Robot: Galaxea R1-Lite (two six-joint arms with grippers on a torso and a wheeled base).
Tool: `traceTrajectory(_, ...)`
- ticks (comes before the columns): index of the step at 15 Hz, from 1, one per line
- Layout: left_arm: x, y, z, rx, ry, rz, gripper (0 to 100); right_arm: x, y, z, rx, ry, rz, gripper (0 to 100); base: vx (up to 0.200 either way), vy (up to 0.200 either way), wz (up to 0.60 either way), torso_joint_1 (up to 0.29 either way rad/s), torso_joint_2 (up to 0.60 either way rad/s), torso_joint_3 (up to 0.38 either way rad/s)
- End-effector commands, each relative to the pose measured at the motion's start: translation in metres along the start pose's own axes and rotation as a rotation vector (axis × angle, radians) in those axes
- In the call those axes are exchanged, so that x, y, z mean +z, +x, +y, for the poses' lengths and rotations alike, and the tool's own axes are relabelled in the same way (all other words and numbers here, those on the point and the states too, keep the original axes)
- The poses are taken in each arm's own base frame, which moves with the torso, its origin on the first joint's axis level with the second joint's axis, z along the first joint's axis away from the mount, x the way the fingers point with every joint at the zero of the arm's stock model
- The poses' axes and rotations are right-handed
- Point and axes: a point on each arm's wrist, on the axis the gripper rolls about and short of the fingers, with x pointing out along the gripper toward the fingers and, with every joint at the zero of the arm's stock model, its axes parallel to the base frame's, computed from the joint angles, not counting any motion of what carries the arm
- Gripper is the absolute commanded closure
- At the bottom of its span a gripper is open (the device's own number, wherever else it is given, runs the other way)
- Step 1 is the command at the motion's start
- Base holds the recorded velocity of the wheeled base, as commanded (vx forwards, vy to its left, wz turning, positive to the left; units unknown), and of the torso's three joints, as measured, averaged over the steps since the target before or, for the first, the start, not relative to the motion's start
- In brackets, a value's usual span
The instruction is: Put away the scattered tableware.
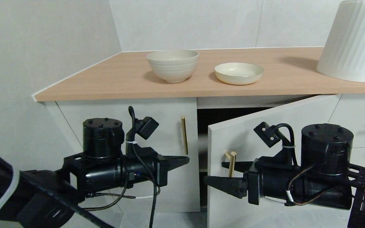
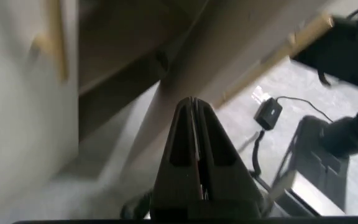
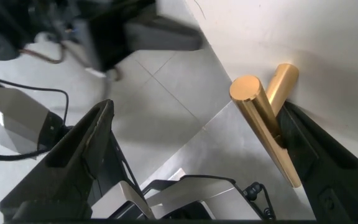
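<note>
While the right claw [image 1: 215, 172] stands spread wide at the lower centre of the head view, it has hold of nothing. The brass handle [image 3: 263, 121] of the right cupboard door [image 1: 239, 136] stands between its fingers. In the right wrist view the handle lies close against one finger [image 3: 319, 155], though I cannot tell whether they touch; the other finger [image 3: 86, 155] is well apart from it. The left claw [image 1: 185, 160] is pressed shut and empty. It sits low in the frame, before the closed left door [image 1: 169, 120] and just under that door's own handle [image 1: 184, 135], with its tip towards the dark gap between the two doors.

The right door hangs ajar, swung out towards the camera. So the step in hand looks to be opening the cupboard, not lifting any crockery. Above, on the bench [image 1: 106, 84], the tableware waits untouched. A deep cream bowl [image 1: 173, 65] stands upright at upper centre, and a shallow dish [image 1: 239, 72] sits near it to the right, apart from it. A tall white ribbed container [image 1: 353, 41] fills the upper right corner.

The next move, as I judge it, calls for one of two things. The right claw could close on the handle and draw the door wider. Or, if the gap serves, it could let go and an arm could rise to the bench for the bowl. The door must stand clear of both arms before anything is carried in.
</note>
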Motion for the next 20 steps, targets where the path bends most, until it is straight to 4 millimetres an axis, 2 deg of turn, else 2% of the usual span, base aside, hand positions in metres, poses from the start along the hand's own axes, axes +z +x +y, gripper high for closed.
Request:
traceTrajectory(1, -0.004, 0.040, 0.014, -0.015, 0.013, 0.001, 100, 0.000, 0.000, 0.001, 0.005, -0.002, -0.003, 0, 0.000, 0.000, 0.00, 0.000, 0.00, 0.000)
traceTrajectory(3, -0.009, 0.053, 0.019, -0.027, 0.037, -0.037, 100, 0.000, 0.000, 0.001, 0.005, -0.002, -0.003, 0, 0.000, 0.000, 0.00, 0.000, 0.00, 0.000)
traceTrajectory(5, -0.023, 0.075, 0.018, -0.066, 0.080, -0.089, 100, -0.001, -0.001, 0.001, -0.007, -0.005, -0.003, 0, 0.000, 0.000, 0.00, 0.000, 0.00, 0.000)
traceTrajectory(7, -0.028, 0.084, 0.017, -0.078, 0.104, -0.126, 100, 0.000, -0.002, 0.001, -0.020, -0.006, -0.012, 0, 0.000, 0.000, 0.00, 0.000, 0.00, 0.000)
traceTrajectory(10, -0.020, 0.085, 0.011, -0.088, 0.125, -0.167, 100, 0.001, -0.005, 0.001, -0.100, -0.042, -0.050, 0, 0.000, 0.000, 0.00, 0.000, 0.00, 0.000)
traceTrajectory(13, -0.021, 0.088, 0.008, -0.082, 0.128, -0.174, 100, 0.000, -0.008, -0.001, -0.210, -0.126, -0.078, 0, 0.000, 0.000, 0.00, 0.000, 0.00, 0.000)
traceTrajectory(15, -0.020, 0.090, 0.006, -0.084, 0.131, -0.179, 100, 0.001, -0.012, 0.001, -0.221, -0.134, -0.088, 0, 0.000, 0.000, 0.00, 0.000, 0.00, 0.000)
traceTrajectory(18, -0.013, 0.090, 0.006, -0.045, 0.141, -0.227, 100, 0.008, -0.030, 0.010, -0.222, -0.147, -0.109, 0, 0.000, 0.000, 0.00, 0.000, 0.00, 0.000)
traceTrajectory(20, -0.012, 0.090, 0.005, -0.044, 0.142, -0.232, 100, 0.009, -0.050, 0.021, -0.222, -0.135, -0.066, 0, 0.000, 0.000, 0.00, 0.000, 0.00, 0.000)
